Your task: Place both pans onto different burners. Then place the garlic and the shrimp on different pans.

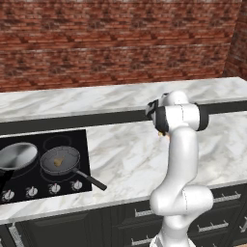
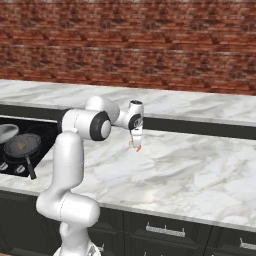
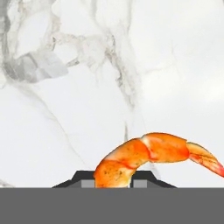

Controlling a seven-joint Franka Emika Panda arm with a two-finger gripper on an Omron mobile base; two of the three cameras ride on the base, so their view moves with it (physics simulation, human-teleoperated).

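Shrimp (image 3: 151, 154), bright orange curved piece, clamped in fingers (image 3: 143, 176) above white marble surface (image 3: 65, 131); lift straight, carry to empty shiny silver pan (image 1: 17, 155).

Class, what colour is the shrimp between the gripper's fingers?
Bright orange shrimp, paler and speckled at its thick end; the hand view shows it best.

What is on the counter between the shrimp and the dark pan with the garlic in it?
Only bare marble counter lies between the shrimp and the darker pan, as the left base view shows.
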